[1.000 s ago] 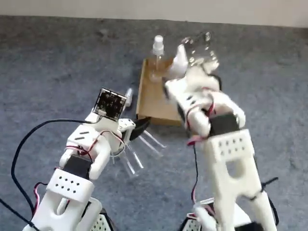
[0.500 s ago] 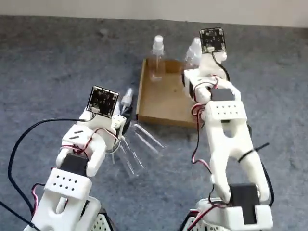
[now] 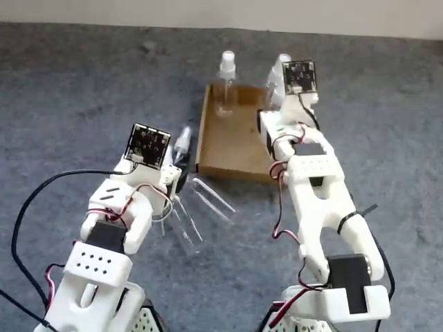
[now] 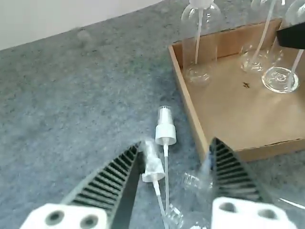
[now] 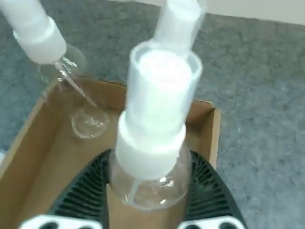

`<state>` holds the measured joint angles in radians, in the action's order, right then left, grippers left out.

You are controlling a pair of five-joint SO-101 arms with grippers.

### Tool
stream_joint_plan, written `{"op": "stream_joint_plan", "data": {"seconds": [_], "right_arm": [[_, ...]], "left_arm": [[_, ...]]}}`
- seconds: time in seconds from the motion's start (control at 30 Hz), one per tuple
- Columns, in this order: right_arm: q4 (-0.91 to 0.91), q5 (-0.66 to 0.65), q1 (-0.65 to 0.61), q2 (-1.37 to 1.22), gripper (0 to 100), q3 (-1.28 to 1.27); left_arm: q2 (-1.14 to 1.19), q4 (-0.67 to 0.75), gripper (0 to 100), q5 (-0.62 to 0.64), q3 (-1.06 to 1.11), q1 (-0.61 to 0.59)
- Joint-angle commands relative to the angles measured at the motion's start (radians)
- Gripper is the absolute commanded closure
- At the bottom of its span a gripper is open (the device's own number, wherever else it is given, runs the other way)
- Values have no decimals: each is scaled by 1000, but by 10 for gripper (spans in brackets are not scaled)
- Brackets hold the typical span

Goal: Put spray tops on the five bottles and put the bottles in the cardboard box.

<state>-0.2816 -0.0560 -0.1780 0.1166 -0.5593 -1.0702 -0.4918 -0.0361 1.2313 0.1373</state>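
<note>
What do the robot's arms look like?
The left arm and right arm are white plastic with black motors, rows of small holes, and red and black wires. Each wrist carries a square black board. The fingers are black and ribbed.

The worktop is covered in a grey, short-pile, carpet-like material with a mottled texture, lying flat across the visible area. A pale, plain wall runs along its far edge and meets the grey surface in a straight line. One small darker mark sits on the covering near that far edge, left of centre in the high view.
</note>
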Motion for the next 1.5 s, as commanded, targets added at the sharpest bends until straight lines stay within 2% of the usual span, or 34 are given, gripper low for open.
{"op": "stream_joint_plan", "data": {"seconds": [0.0, 0.97, 1.47], "right_arm": [[28, 8, -12, 5, 995, 10], [28, 26, -38, 5, 995, 2], [28, -77, -30, 5, 995, -1]], "left_arm": [[2, 20, 832, -5, -45, -12], [1, 18, 832, -5, -45, -12], [1, 18, 832, -5, -45, -12]]}}
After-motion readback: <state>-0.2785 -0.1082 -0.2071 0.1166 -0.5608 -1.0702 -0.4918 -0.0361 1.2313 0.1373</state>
